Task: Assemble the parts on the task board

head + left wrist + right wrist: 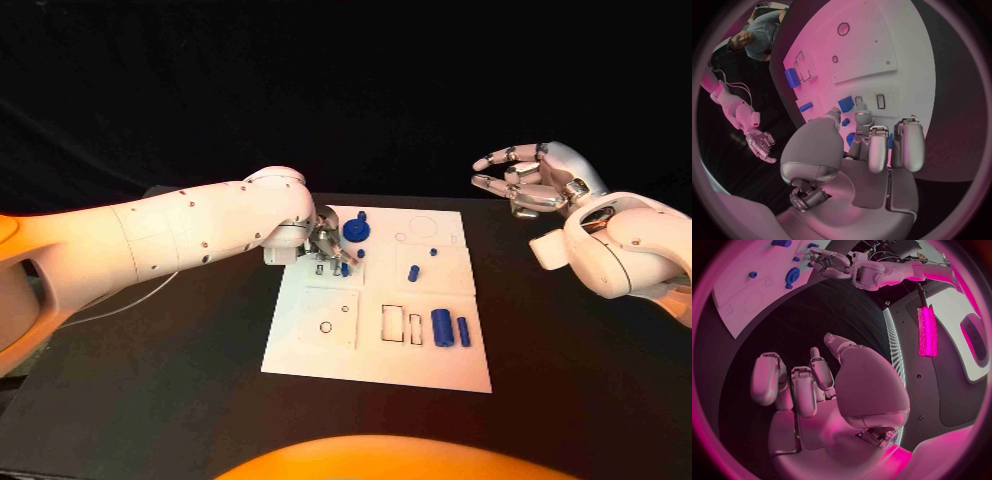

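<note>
Our left hand [326, 246] reaches over the board's [378, 365] far left by the blue disc [355, 230]; whether it pinches anything we cannot tell. Right hand [526, 180] hangs part open, empty. The parts look light, stiff, slippery; we'd pinch their sides.

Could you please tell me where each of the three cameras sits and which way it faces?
Head view: on the robot's head, looking down at the white board; both arms show, the left hand over the board, the right hand raised off it.
Left wrist view: behind the left hand, facing the board.
Right wrist view: behind the right hand, facing the dark table.
Shared: both wrist views show the board and the opposite hand.
</note>
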`<control>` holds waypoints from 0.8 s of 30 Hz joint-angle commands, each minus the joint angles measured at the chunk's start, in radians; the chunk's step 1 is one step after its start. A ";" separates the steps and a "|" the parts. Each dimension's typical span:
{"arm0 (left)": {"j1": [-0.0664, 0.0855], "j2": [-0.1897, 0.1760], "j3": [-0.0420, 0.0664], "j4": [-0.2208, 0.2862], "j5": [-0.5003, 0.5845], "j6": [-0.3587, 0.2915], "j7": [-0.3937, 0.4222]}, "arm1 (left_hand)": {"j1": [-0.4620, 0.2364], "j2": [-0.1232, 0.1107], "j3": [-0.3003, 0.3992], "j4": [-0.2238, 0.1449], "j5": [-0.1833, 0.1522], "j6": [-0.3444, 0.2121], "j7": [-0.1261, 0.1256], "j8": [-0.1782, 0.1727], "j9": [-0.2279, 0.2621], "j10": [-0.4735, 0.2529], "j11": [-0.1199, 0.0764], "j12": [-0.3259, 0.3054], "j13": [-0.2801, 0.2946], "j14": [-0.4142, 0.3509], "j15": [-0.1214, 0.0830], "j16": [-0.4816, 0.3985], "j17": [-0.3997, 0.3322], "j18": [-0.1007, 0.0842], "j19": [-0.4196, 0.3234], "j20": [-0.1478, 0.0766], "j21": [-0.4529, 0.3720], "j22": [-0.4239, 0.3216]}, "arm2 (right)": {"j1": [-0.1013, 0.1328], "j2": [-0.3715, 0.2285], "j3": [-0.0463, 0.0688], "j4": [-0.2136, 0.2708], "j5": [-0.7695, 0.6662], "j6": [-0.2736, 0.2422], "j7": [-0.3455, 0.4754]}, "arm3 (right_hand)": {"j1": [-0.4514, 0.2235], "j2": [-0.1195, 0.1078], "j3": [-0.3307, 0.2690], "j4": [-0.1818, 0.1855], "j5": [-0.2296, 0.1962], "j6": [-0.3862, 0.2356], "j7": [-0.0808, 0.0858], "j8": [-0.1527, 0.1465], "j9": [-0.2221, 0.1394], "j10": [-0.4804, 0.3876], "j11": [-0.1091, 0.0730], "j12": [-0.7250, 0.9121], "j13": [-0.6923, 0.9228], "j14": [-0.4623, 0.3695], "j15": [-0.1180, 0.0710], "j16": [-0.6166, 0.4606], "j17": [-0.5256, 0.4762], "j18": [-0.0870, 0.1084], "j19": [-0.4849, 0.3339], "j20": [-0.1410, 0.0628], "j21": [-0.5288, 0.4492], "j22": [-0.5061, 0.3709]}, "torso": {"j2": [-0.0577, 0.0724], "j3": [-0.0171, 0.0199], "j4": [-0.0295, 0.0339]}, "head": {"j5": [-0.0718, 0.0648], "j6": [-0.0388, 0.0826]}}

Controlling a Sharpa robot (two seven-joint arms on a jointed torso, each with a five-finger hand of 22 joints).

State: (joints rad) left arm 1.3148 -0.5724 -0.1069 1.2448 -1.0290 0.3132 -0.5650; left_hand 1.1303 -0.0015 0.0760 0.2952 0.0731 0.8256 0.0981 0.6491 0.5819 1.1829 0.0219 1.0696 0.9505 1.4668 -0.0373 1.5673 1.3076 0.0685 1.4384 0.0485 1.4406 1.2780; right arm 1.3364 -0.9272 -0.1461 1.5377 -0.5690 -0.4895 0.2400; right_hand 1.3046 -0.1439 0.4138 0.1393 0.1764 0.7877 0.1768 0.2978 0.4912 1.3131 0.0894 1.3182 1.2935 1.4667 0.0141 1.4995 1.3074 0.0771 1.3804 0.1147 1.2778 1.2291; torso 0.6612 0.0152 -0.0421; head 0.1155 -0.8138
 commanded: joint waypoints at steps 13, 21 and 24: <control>-0.002 0.005 0.000 0.006 0.031 0.006 0.018 | 0.028 0.013 0.008 -0.003 0.005 -0.009 -0.001 0.002 0.005 -0.004 0.002 0.005 0.004 0.104 -0.002 0.004 0.263 -0.011 0.006 0.005 0.008 0.004 | 0.000 0.007 0.000 -0.005 -0.004 0.001 0.001 | 0.006 0.001 0.002 0.004 0.011 -0.008 0.000 0.006 0.003 -0.004 0.000 -0.001 0.001 0.049 -0.002 -0.005 0.072 0.011 -0.003 0.000 -0.005 -0.002 | 0.000 0.0004 0.0004 | 0.000 -0.004; -0.002 0.003 0.000 0.007 0.045 0.005 0.022 | 0.089 0.034 0.055 -0.005 0.005 -0.014 -0.002 -0.004 0.010 -0.008 0.001 0.005 0.006 0.104 -0.003 0.004 0.263 -0.012 0.005 0.005 0.012 0.010 | -0.001 0.010 0.000 -0.008 -0.005 0.002 0.000 | 0.007 0.001 0.002 0.004 0.015 -0.008 0.000 0.008 0.003 -0.002 0.000 0.000 0.002 0.049 -0.002 -0.006 0.071 0.011 -0.003 0.000 -0.007 -0.004 | 0.000 0.0010 0.0000 | -0.003 -0.007; -0.002 0.003 0.000 0.007 0.048 0.010 0.023 | 0.115 0.032 0.080 -0.006 0.005 -0.015 -0.002 -0.007 0.011 -0.009 0.000 0.005 0.006 0.104 -0.003 0.004 0.263 -0.012 0.005 0.005 0.013 0.012 | -0.001 0.011 0.000 -0.008 -0.005 0.002 -0.001 | 0.007 0.001 0.002 0.004 0.015 -0.008 0.000 0.008 0.003 -0.002 0.000 0.000 0.002 0.049 -0.002 -0.006 0.071 0.011 -0.003 0.000 -0.007 -0.004 | 0.000 0.0007 -0.0003 | -0.003 -0.008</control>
State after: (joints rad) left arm 1.3129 -0.5705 -0.1071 1.2491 -0.9981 0.3162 -0.5565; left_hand 1.2372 0.0300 0.1489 0.2894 0.0731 0.8185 0.0978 0.6490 0.5918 1.1830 0.0218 1.0727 0.9558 1.4668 -0.0372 1.5672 1.3075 0.0686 1.4401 0.0503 1.4482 1.2895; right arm 1.3356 -0.9172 -0.1461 1.5295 -0.5692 -0.4911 0.2382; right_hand 1.3046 -0.1439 0.4139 0.1392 0.1842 0.7877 0.1768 0.3017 0.4932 1.3131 0.0894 1.3182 1.2944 1.4666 0.0141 1.4995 1.3081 0.0770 1.3804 0.1147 1.2779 1.2261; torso 0.6615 0.0158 -0.0420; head 0.1128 -0.8206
